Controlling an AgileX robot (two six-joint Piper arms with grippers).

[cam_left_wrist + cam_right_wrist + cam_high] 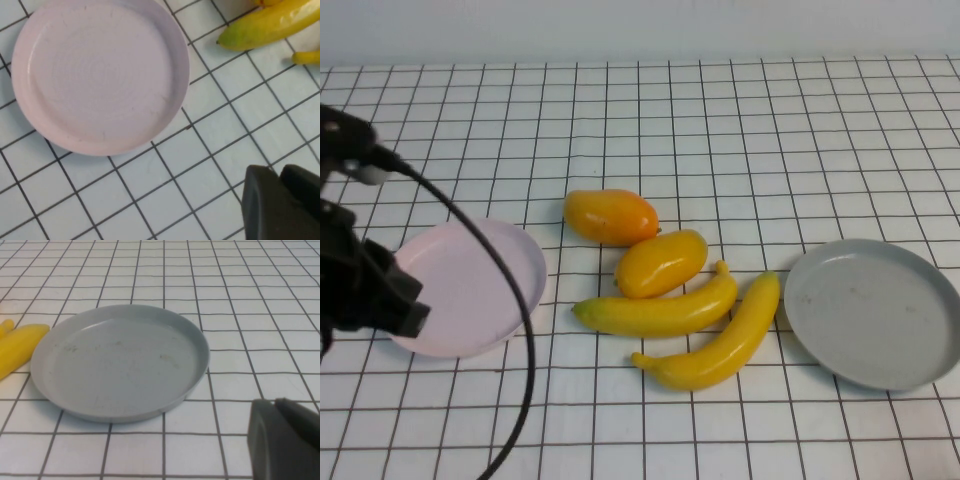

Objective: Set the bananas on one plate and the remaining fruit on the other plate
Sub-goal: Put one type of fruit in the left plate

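Lying in a cluster mid-worktop (720, 130): two bananas (665, 310) just beside the two mango-like fruits (660, 262), between pink plate (470, 290) and grey plate (875, 310). Hovering by the pink plate, left end effector (280, 205), fingers pressed together; right end effector (285, 437) near the grey plate, also shut.

Two long curved yellow bananas (660, 312) (720, 340) with greenish tips lie side by side on the gridded worktop (720, 130), between the plates. Just behind them lie two plump oval fruits, one yellow-orange (661, 263) touching the nearer banana, one deeper orange (611, 216) with a reddish blush touching the first. The round shallow pale pink plate (470, 285) sits empty to the left; the round grey plate (875, 312) with raised rim sits empty to the right, just beside one banana's tip.
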